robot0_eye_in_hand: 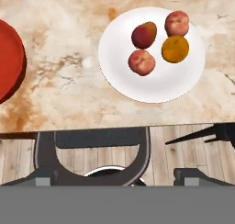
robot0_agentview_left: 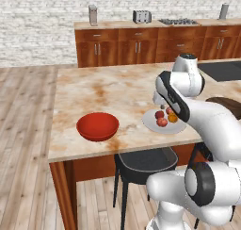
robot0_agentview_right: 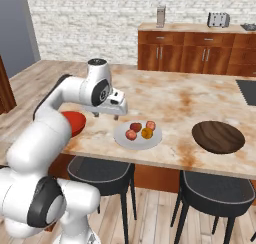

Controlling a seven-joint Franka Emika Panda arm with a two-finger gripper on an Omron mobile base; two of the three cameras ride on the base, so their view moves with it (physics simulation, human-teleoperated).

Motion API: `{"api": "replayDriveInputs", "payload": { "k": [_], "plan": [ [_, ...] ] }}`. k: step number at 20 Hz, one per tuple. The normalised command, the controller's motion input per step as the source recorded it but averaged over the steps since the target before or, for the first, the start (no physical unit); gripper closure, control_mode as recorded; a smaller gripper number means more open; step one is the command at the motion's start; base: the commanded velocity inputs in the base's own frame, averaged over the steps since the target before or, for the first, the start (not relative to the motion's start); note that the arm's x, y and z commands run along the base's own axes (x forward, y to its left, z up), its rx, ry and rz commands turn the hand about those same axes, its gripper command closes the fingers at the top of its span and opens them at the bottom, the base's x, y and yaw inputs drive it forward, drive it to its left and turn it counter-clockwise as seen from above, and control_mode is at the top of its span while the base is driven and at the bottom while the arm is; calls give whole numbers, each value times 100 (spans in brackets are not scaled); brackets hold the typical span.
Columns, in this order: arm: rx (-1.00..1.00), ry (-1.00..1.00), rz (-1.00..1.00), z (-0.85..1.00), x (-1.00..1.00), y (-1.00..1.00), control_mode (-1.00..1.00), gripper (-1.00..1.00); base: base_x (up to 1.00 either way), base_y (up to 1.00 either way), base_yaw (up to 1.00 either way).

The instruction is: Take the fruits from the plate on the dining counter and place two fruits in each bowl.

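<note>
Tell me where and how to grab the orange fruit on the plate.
Take the orange fruit across its round middle, coming straight down from above. It touches a red fruit, so set the fingers across the free sides; the plate is flat, with no wall in the way.

Blk stools [robot0_agentview_right: 100, 174] under counter edge, toaster [robot0_agentview_left: 141, 16], cooktop [robot0_agentview_left: 179, 21]

Home kitchen, brick wall, wood cabinets [robot0_agentview_left: 136, 47], toaster [robot0_agentview_left: 141, 16], stovetop [robot0_agentview_left: 179, 21], island counter [robot0_agentview_left: 103, 92], stools [robot0_agentview_right: 100, 175]

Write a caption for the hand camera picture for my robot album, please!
Four fruits sit on the white plate on the marble dining counter, with the red bowl peeking in beside it.
</note>
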Motion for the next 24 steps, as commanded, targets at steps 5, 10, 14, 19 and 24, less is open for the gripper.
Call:
{"api": "replayDriveInputs", "payload": {
  "k": [5, 10, 14, 19, 24],
  "plan": [
    [0, 4, -10, -62, 32, -49, -100, -100, 0, 0, 0],
    [-3, 2, -12, -56, 18, -15, -100, -100, 0, 0, 0],
    [-4, 1, -17, -48, 21, 0, -100, -100, 0, 0, 0],
    [0, 0, -24, -38, 27, 0, -100, -100, 0, 0, 0],
    [-1, 0, -18, -32, 28, 0, -100, -100, 0, 0, 0]
  ]
}}
